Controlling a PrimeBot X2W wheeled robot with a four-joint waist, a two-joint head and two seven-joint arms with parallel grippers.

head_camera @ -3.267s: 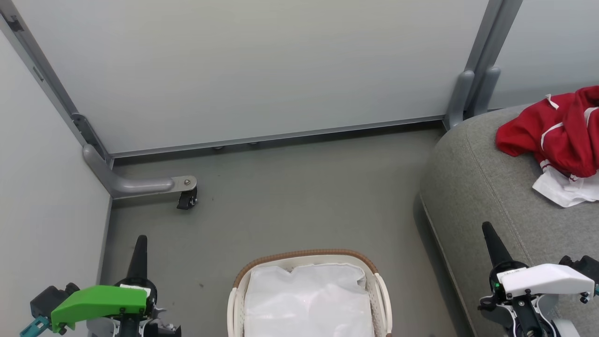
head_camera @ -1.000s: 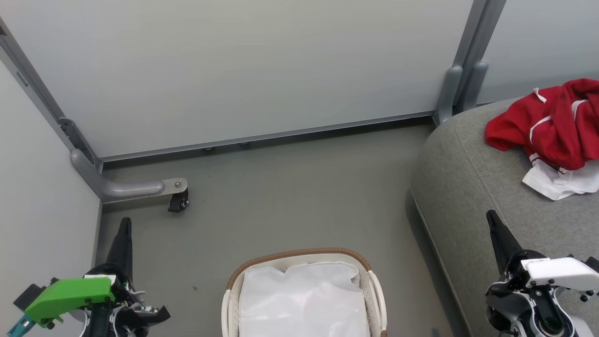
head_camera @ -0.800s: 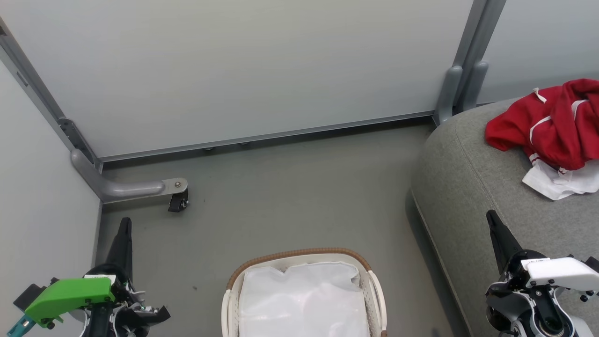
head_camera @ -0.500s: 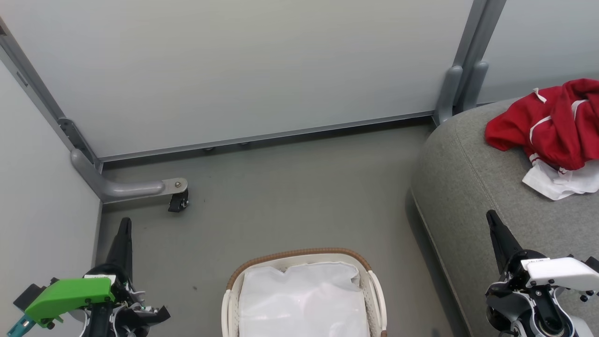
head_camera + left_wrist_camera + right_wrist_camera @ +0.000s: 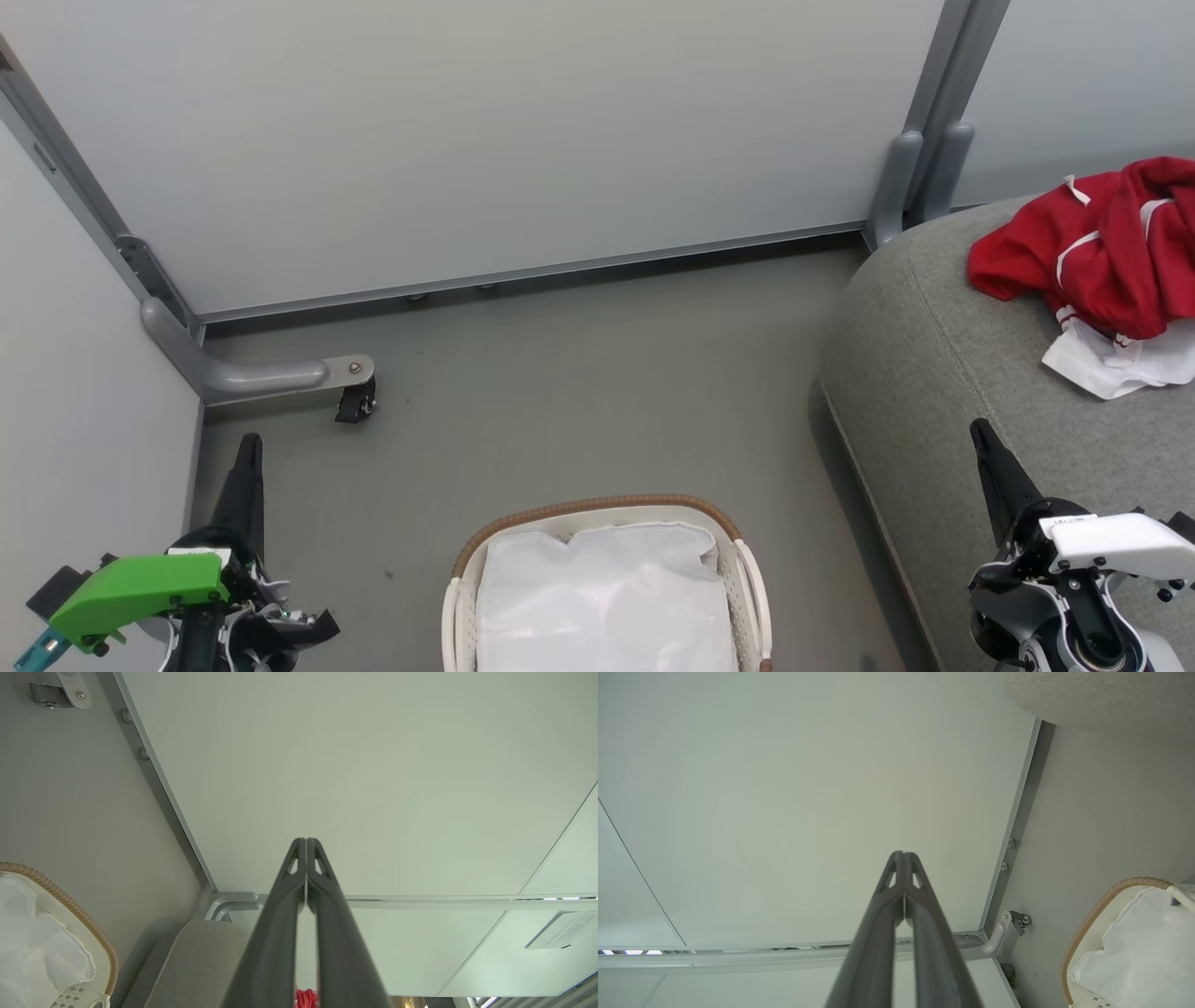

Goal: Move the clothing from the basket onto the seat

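From my console, the clothing [image 5: 1092, 247] lies at about 2 o'clock in the head view. It is a rumpled red heap with a white hem panel spilling out at its near side, and it rests on top of the seat [image 5: 934, 373]. The basket [image 5: 597, 509] stands on the floor [image 5: 560, 392] at 6 o'clock, well apart from the heap. Inside it I can make out the white cloth lining [image 5: 602, 597], though the near end is cut off by the frame. I judge the transfer not yet done.

The left gripper [image 5: 249, 443] sits at 8 o'clock and the right gripper [image 5: 980, 431] at 4 o'clock. Both are clenched with nothing between the fingers, and each wrist view shows the tips pressed together against the pale wall panel.

The fabric looks light, limp and easy to snag. It should drape and trail rather than keep any shape, and a loose corner could slip free. If I had to pick it up, I would pinch a thick bunched fold in the red body near the top of the heap. I would avoid the thin white hem, which I expect would stretch out and leave the rest dragging.
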